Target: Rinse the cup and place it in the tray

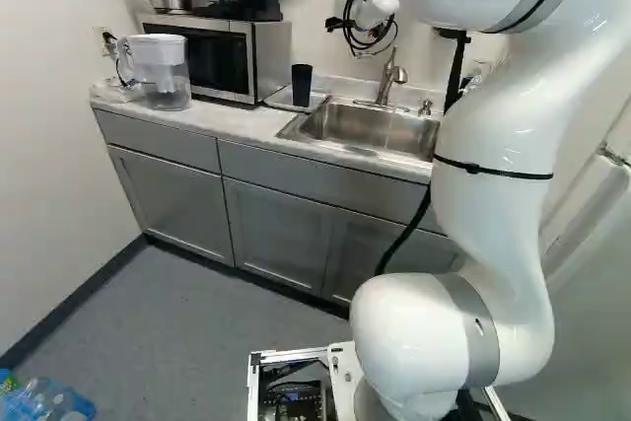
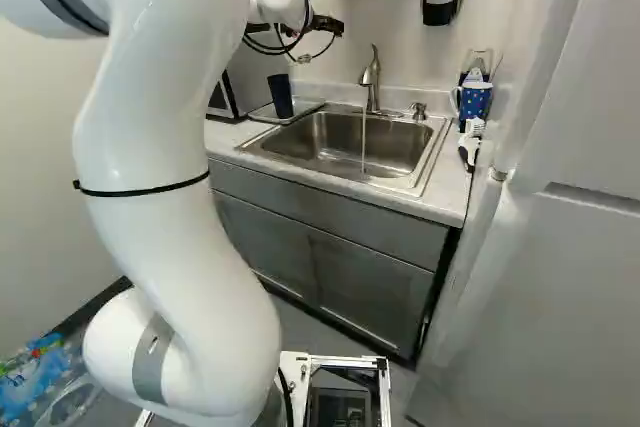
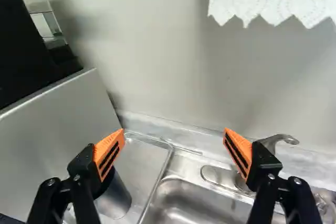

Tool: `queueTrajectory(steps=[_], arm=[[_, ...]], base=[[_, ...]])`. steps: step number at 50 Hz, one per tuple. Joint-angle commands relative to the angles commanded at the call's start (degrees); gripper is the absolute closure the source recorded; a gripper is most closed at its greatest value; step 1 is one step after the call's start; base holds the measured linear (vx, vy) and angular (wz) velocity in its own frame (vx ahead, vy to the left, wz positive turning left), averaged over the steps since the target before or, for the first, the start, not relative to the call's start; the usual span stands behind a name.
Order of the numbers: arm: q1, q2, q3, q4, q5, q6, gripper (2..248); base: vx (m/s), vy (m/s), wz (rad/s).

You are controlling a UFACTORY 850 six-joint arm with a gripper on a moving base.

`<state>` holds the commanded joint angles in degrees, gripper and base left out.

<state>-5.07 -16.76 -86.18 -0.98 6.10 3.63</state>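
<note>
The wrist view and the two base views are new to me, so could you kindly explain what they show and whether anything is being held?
The machine is a white robot arm on a moving base. Two pictures look past it from behind, one from each side; the third looks along its pincer, which is open and holds nothing. On the counter, a dark cup stands upright in a tray beside the sink. A thin stream of water runs from the faucet. Farther left are a microwave and pitcher.
</note>
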Motion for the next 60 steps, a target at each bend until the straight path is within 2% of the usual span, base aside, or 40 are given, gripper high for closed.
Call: queueTrajectory(steps=[18, 60], arm=[[-2.43, -0.52, -0.59, 0.00, 0.00, 0.00, 3], [-5.83, -6.79, -7.93, 0.00, 0.00, 0.00, 3]], base=[[0.000, 0.000, 0.000], [0.000, 0.000, 0.000]])
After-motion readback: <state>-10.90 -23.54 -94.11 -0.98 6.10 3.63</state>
